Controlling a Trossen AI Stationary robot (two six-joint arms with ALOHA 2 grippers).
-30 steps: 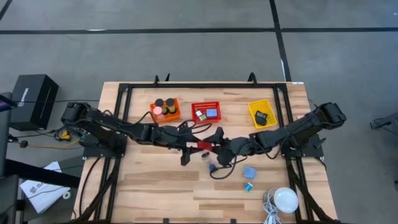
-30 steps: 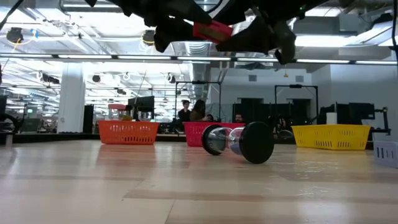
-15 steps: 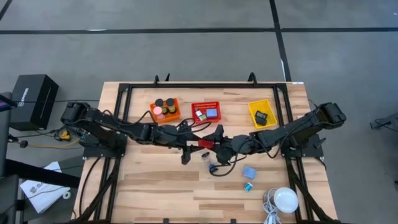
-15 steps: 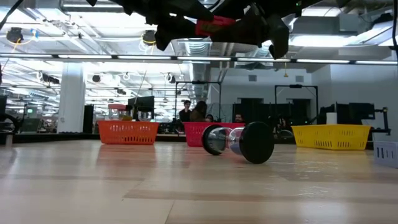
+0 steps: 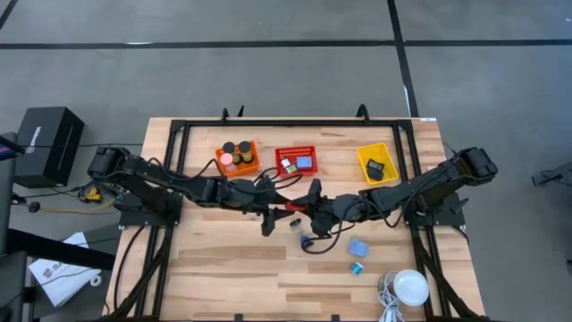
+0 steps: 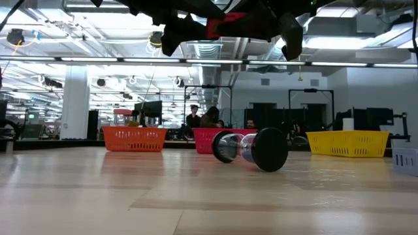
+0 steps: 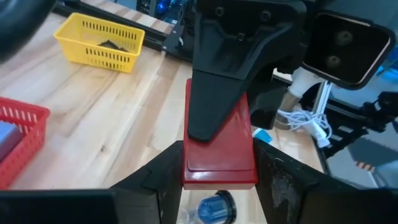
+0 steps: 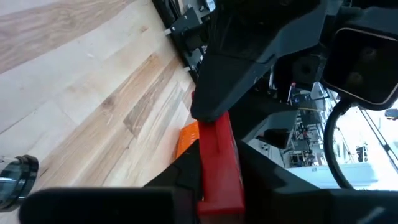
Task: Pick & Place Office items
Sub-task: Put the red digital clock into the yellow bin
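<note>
The flat red rectangle point(image 5: 293, 208) hangs in the air above the table's middle, between my two grippers; it also shows in the low view point(image 6: 225, 25). My left gripper point(image 5: 280, 208) comes from the left and is shut on one end. My right gripper point(image 5: 307, 208) comes from the right and is shut on the other end. A dark cylinder with a clear, blue-tipped part point(image 5: 304, 240) lies on its side on the table just below them. A blue-grey block point(image 5: 358, 248) and a small teal block point(image 5: 357, 268) lie nearer the front right. My left gripper pinches the red rectangle's two long edges at its left end point(image 7: 217, 174), one finger point(image 7: 163, 174) on each side. The fingers come level from the table's left, along the rectangle, which is lifted clear of the table. My right gripper pinches the rectangle's two flat faces at its right end point(image 8: 219, 155); one finger point(image 7: 217, 93) lies flat on the upper face. The fingers come level from the table's right, along the rectangle, which stays roughly level.
Orange basket point(image 5: 238, 158) with cylinders, red basket point(image 5: 296, 161) with blocks and yellow basket point(image 5: 376, 164) with black clips stand in a row at the back. A white dome with a cable point(image 5: 411, 286) sits at the front right corner.
My right gripper has closed on the free end of the red rectangle held by my left gripper. The rectangle has risen slightly and stays level.
</note>
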